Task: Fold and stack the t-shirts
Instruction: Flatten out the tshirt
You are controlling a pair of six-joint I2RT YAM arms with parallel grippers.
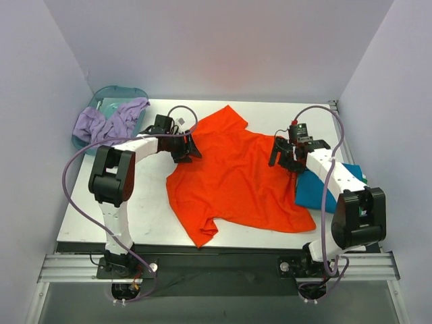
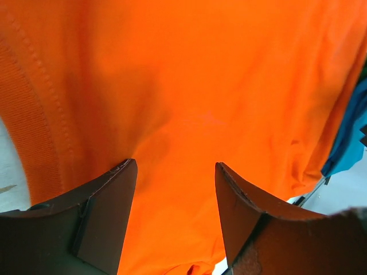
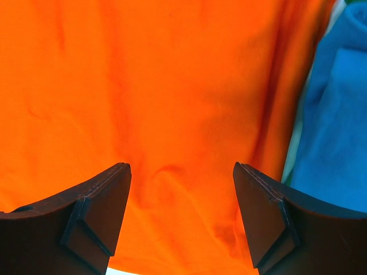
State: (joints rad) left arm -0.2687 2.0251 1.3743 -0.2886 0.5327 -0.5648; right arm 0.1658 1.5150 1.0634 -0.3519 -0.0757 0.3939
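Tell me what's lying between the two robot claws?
The orange t-shirt, spread out between the left gripper and right gripper; the top view shows it.

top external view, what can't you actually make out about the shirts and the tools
- Top view: the blue folded shirt sits partly behind the right arm; how many are stacked is hidden.
- Top view: lilac cloth drapes over the basin; what it is, too crumpled to tell.
- Wrist views: left tool and right tool stand open over the orange shirt; contact with it cannot be told.

Orange-red t-shirt filling view, left end effector spread over it, blue t-shirt at right edge
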